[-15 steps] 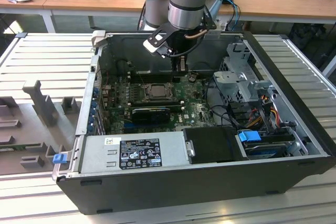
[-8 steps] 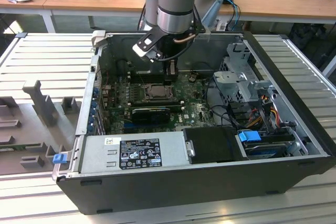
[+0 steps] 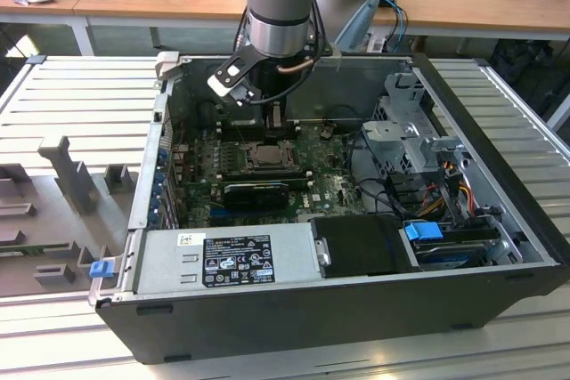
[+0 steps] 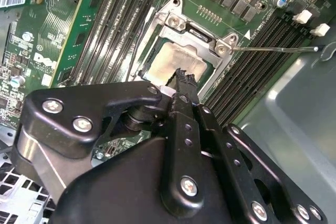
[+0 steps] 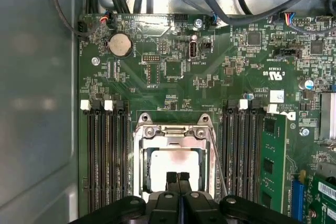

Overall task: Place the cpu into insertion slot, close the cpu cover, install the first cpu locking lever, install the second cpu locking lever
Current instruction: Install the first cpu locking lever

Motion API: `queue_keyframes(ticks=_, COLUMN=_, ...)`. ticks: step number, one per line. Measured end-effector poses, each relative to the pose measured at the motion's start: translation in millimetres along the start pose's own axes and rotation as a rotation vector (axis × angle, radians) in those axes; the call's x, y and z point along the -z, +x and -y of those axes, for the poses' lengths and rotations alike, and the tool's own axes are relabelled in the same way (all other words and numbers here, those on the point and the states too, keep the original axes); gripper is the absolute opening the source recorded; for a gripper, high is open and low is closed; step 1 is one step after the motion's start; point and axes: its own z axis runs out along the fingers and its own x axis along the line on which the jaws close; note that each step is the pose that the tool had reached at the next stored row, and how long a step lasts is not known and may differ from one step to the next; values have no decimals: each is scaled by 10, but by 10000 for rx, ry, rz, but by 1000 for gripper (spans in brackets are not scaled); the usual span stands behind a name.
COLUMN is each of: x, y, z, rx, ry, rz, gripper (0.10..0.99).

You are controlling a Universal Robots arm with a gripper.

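1 small square silver-topped cpu (image 5: pixel 173 163): seated in dark silver-framed insertion slot (image 5: pixel 148 161), thin metal window-frame cpu cover (image 5: pixel 173 136) down. Black claw (image 5: pixel 178 176): closed, empty, at cover edge. Advised: press squarely, gently.

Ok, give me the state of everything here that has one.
cpu: seated, under the cover.
cover: down flat over the cpu.
lever: swung out, not latched.
hand: shut, empty, over the cpu's edge.
case: side open.
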Motion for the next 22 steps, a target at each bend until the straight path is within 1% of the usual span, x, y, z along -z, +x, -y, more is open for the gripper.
queue_keyframes(ticks=12, x=91, y=2, z=1, rx=-2, ry=0, rz=-1, gripper=106)
queue_keyframes(ticks=22, x=248, y=4, z=3, rx=-7, ry=-1, rz=-1, gripper=106)
